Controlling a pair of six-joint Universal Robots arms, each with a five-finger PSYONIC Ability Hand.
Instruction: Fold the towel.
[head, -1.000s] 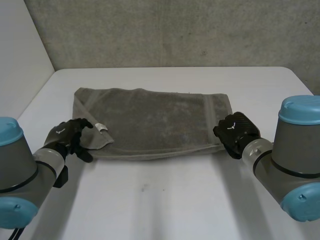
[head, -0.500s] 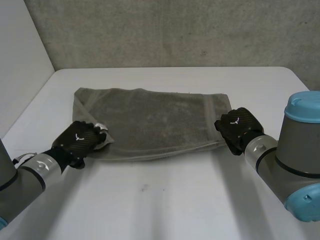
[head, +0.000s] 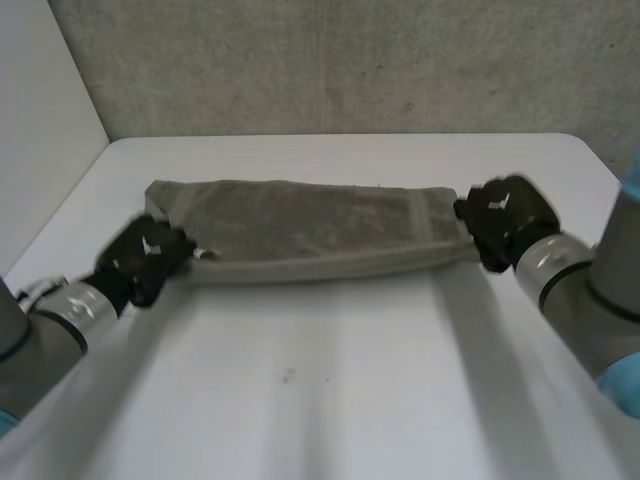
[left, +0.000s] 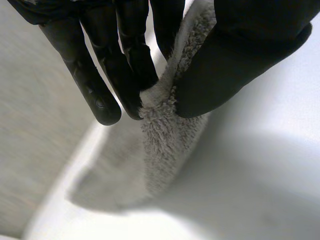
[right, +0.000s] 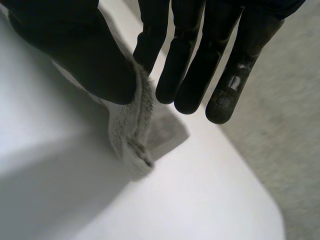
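A grey-green towel (head: 310, 230) lies folded across the middle of the white table (head: 330, 390), its near edge raised. My left hand (head: 150, 255) pinches the near left corner; in the left wrist view the fluffy towel (left: 167, 130) sits squeezed between thumb (left: 235, 55) and fingers (left: 125, 60). My right hand (head: 505, 215) pinches the near right corner; the right wrist view has the towel corner (right: 135, 135) caught between thumb (right: 85, 50) and fingers (right: 200, 55), hanging over the table.
A grey concrete wall (head: 330, 60) rises behind the table's far edge. A white panel (head: 40, 130) stands at the left. Bare tabletop stretches in front of the towel toward me.
The left hand closed on the towel's near left corner. Both hands have lifted the near edge and carried it toward the far side, so the towel looks narrower.
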